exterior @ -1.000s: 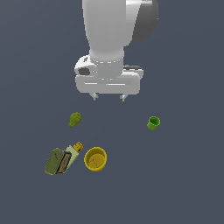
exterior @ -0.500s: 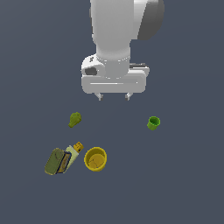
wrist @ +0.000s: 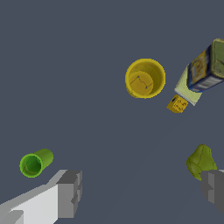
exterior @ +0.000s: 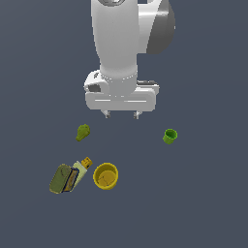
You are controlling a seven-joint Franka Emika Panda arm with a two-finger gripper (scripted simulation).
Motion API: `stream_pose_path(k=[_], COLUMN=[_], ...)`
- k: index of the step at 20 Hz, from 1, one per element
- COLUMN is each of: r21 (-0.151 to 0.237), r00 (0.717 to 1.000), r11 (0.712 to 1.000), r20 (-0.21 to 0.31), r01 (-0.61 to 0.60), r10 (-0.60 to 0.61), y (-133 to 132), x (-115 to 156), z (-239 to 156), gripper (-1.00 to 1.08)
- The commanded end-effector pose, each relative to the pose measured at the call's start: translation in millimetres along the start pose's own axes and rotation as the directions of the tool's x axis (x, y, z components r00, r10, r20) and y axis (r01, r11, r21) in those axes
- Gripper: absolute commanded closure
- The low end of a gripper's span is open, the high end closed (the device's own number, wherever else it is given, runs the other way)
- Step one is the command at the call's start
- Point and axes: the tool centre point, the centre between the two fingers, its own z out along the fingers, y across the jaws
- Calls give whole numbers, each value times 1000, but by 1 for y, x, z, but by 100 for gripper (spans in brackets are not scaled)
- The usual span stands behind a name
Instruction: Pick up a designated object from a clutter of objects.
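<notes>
The end effector (exterior: 121,115) hangs above the table (exterior: 203,193), fingers spread wide, gripping nothing. The golden-orange block (exterior: 86,162) is small and boxy, studs at its outer end, lying between the round yellow cup (exterior: 105,176) and the flat cream box (exterior: 77,174), touching the box. Since a second ago, the arm has shifted toward the exterior view's left; the objects stayed put.

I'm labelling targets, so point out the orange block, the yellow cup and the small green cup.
orange block (exterior: 86,162), exterior view, its top face
yellow cup (wrist: 145,79), wrist view, inside bottom
small green cup (exterior: 169,136), exterior view, its rim
</notes>
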Motion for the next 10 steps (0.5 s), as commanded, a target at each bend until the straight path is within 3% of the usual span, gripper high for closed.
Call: stream_pose_path(k=[1, 10], r21=[2, 6], r00=[999, 974], r11=[999, 974], r20=[1, 2], r01=[-34, -228], r10=[34, 228], y=[8, 60], x=[8, 44], z=[11, 75], gripper=[-92, -92])
